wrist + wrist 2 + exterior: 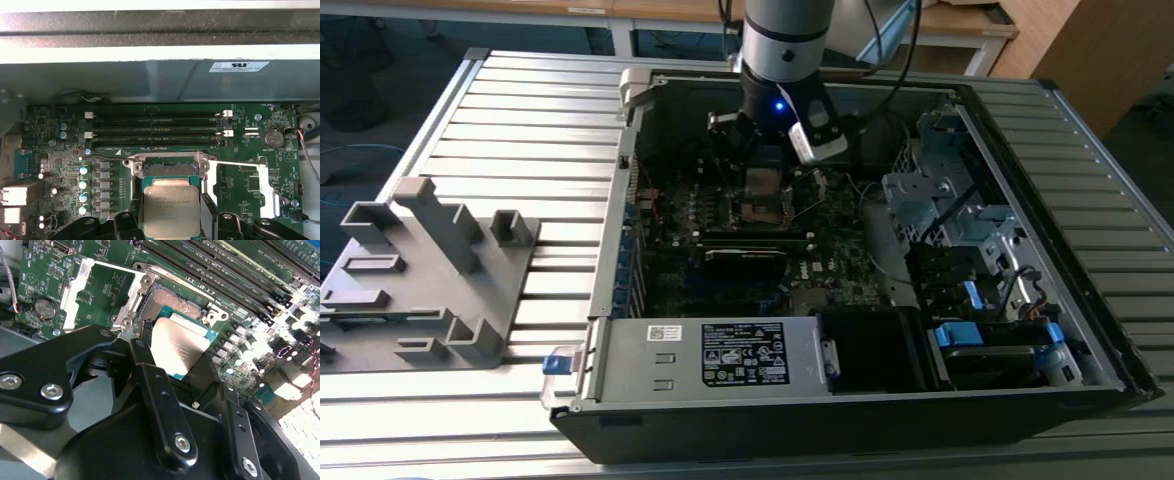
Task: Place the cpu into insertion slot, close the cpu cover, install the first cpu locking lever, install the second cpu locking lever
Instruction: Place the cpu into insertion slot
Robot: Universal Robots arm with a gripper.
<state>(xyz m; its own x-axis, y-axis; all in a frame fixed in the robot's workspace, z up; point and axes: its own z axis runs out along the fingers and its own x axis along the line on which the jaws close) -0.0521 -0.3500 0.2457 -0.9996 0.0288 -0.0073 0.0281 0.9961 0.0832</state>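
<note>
Computer case [854,412] lying open on a slatted table [520,120], with the arm [787,30] reaching down into it. You see the gripper [766,170] low over the green circuit board [834,285], in the far half of the case. A grey moulded fixture [434,270] stands on the table at the exterior view's left, well apart from the case.

In both wrist views, note the black fingers [150,370] clamped on two opposite edges of the cpu [169,212], which is held with its metal face up; the claw is closed on the chip. The cpu hangs over the insertion slot [167,167] and covers the part of the slot nearer the gripper body. The strip of the slot toward the memory slots [155,127] lies uncovered. You cannot tell from these views whether the chip touches the slot or sits just above it. In the first wrist view its edges run square to the slot's silver rim.

The cpu cover [268,197] is swung open and lies just beside the slot, over the board on the side of the coin cell [272,137]. Through its cut-out centre you see green board.
</note>
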